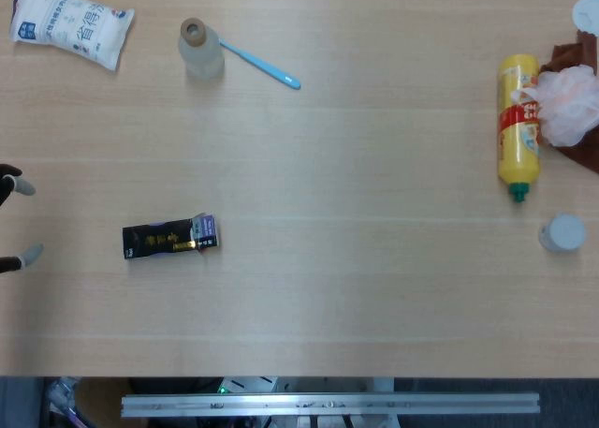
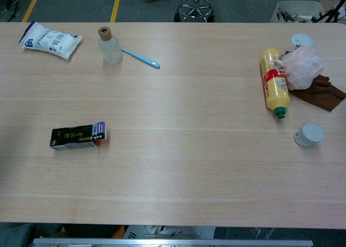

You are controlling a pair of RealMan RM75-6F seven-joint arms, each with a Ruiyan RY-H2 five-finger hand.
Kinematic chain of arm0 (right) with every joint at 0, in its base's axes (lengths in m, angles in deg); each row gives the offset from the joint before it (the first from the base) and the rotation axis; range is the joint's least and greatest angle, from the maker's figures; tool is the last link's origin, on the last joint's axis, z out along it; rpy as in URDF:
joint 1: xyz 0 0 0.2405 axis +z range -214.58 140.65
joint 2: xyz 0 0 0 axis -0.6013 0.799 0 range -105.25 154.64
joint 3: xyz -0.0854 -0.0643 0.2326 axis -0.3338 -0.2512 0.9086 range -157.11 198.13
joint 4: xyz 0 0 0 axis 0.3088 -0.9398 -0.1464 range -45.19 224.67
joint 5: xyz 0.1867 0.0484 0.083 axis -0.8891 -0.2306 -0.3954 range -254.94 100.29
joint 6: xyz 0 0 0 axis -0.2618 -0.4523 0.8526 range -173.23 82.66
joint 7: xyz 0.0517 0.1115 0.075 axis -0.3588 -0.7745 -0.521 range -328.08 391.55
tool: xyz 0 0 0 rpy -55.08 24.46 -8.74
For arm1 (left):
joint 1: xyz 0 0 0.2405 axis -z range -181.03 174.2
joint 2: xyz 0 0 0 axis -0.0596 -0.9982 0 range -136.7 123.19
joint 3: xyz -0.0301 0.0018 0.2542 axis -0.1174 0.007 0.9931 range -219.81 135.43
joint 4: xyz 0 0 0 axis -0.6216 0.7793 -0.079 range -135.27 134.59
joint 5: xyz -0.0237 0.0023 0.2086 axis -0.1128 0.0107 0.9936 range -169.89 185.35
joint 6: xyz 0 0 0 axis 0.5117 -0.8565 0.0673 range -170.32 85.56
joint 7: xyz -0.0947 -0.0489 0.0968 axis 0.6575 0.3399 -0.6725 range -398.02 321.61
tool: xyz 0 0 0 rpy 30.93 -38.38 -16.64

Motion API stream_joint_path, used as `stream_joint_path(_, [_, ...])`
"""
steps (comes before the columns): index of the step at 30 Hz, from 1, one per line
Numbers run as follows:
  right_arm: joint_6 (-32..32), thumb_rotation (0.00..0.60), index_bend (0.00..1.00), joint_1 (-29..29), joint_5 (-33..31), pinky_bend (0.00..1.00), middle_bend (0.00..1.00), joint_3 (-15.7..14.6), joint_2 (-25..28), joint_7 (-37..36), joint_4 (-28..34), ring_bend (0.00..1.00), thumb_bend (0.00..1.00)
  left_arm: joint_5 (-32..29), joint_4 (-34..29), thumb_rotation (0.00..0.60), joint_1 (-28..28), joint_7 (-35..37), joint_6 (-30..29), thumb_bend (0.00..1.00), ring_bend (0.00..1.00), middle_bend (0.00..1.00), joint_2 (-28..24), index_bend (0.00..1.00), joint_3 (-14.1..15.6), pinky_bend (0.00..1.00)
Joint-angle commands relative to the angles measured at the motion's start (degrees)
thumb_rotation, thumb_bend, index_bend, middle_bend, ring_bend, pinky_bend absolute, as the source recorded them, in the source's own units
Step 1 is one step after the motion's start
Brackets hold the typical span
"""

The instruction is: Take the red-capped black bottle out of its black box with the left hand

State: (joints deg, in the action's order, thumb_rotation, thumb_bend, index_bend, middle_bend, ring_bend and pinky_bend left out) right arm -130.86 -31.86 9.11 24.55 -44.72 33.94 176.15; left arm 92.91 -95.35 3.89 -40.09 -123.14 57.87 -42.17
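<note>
Far left edge of the head view: only two fingertips (image 1: pixel 21 186) of the left hand (image 1: pixel 13 220) poke into frame, set well apart w/ nothing between them, so it looks open and empty; chest view doesn't show it at all. Right hand isn't visible anywhere.

Far left of the table (image 1: pixel 374 287): a white bag (image 1: pixel 70 22). Right of it, a clear bottle (image 1: pixel 200 50) w/ a blue toothbrush (image 1: pixel 262 65) beside it.

Near-left: the black box (image 1: pixel 169 237) lies flat on its side, flap end pointing right, a bit of red at that end. Bottle itself is inside, can't make it out. Box sits well below the fingertips, not touching.

Far right: yellow bottle (image 1: pixel 518 126) lying down, pink pouf (image 1: pixel 566 102) on a brown cloth (image 1: pixel 573 55), small grey jar (image 1: pixel 562 232).

Risks, as I judge: box is light and loose, so a one-handed grab probably slides or spins it; squeezing could crush the card and jam the bottle; opening faces away from the hand, so an awkward reach-around.
</note>
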Motion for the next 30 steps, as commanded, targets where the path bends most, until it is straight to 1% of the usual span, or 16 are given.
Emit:
stream_joint_path(1, [0.1,0.6,0.16,0.0,-0.2,0.23,0.15,0.0,-0.1,-0.1,-0.2,0.08,0.08,-0.1,0.0,0.6,-0.1,0.1,-0.1,0.03,0.27,0.28,-0.1,0.38,0.0,0.42])
stream_joint_path(13, [0.0,0.6,0.16,0.2,0.2,0.23,0.16,0.2,0.4,-1.3,0.3,0.09,0.08,0.0,-1.2,0.6,0.1,-0.9,1.1,0.03,0.27,0.28,-0.4,0.37,0.3,0.42])
stream_joint_path(15, [0.0,0.6,0.16,0.2,0.1,0.23,0.16,0.4,0.9,-1.9,0.7,0.09,0.08,0.1,-1.9,0.6,0.5,-1.1,1.9,0.03,0.27,0.28,-0.7,0.36,0.5,0.38])
stream_joint_path(18, [0.2,0.6,0.16,0.4,0.0,0.23,0.16,0.7,1.6,-2.4,1.0,0.09,0.08,0.3,-2.9,0.6,1.0,-1.6,2.9,0.03,0.26,0.27,-0.9,0.34,0.7,0.24])
stream_joint_path(20, [-0.1,0.6,0.16,0.6,0.1,0.23,0.16,1.0,1.9,-2.5,1.0,0.09,0.08,0.5,-3.4,0.6,1.2,-2.1,3.5,0.02,0.25,0.26,-0.8,0.33,1.0,0.2])
stream_joint_path(26, [-1.4,0.6,0.16,0.6,1.2,0.23,0.16,1.3,2.5,-2.1,1.7,0.09,0.08,1.0,-4.4,0.6,1.2,-3.0,4.2,0.02,0.21,0.24,-0.8,0.3,2.0,0.16])
stream_joint_path(27, [-2.0,0.6,0.16,0.7,1.3,0.23,0.16,1.8,3.0,-2.3,2.2,0.09,0.08,1.0,-4.9,0.6,1.3,-3.3,5.1,0.02,0.2,0.23,-0.8,0.29,2.4,0.16])
stream_joint_path(30, [-2.1,0.6,0.16,0.9,1.0,0.23,0.16,2.5,4.0,-2.2,3.0,0.08,0.08,0.0,-5.7,0.6,1.8,-4.9,6.5,0.02,0.16,0.19,-0.7,0.26,2.5,0.16])
